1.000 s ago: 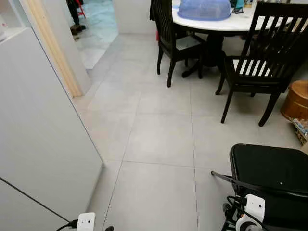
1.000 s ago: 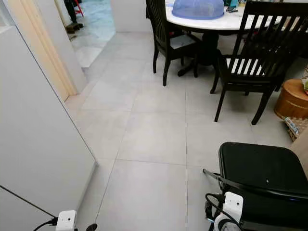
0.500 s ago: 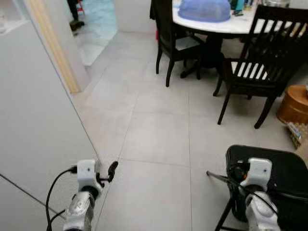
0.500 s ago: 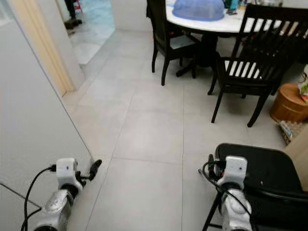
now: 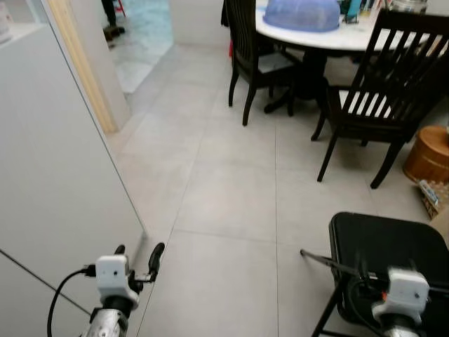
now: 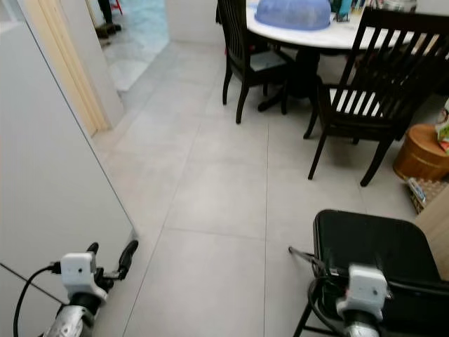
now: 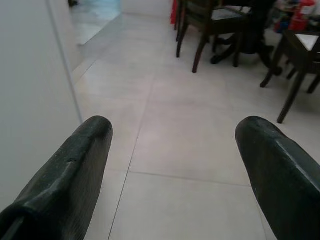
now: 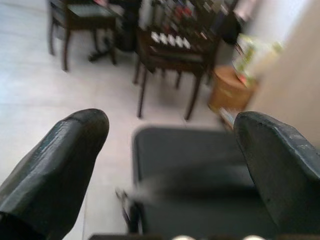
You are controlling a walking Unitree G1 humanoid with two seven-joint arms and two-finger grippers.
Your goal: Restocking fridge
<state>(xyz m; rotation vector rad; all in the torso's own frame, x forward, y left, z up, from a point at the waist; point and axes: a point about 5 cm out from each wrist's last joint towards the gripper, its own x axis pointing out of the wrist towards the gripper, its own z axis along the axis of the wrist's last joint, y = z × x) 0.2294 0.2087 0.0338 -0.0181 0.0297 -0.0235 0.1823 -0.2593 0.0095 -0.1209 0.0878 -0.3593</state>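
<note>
Fridge door (image 5: 56, 182), a big plain white panel, stands on the robot's left and runs down to the floor. Its lower corner sits close to the left end effector (image 5: 137, 254). That end effector is low and near the door, and its two black fingers (image 7: 75, 165) are spread wide with nothing between them. Past them is bare floor.

The floor (image 5: 231, 196) is made of large pale grey tiles with thin lines between them. It is smooth and a little shiny.

The right end effector (image 8: 170, 165) is low on the robot's right, over a black folding chair (image 5: 389, 249). Its fingers are also spread wide and hold nothing. The white wrist block (image 5: 407, 289) of that arm is in front of the chair seat.

Farther back there is a round white tabletop (image 5: 337, 36) with a blue mesh food cover (image 5: 303, 14) on it. Dark wooden chairs (image 5: 382, 98) stand around it, one with its pale seat showing through the slats of its back. A round brown wooden tub (image 5: 429, 153) sits on the floor at the right edge.

On the far left a cream door frame (image 5: 84, 70) opens to another room with lighter, shiny floor (image 5: 144, 31). Someone's feet (image 5: 112, 31) stand there, far away.
</note>
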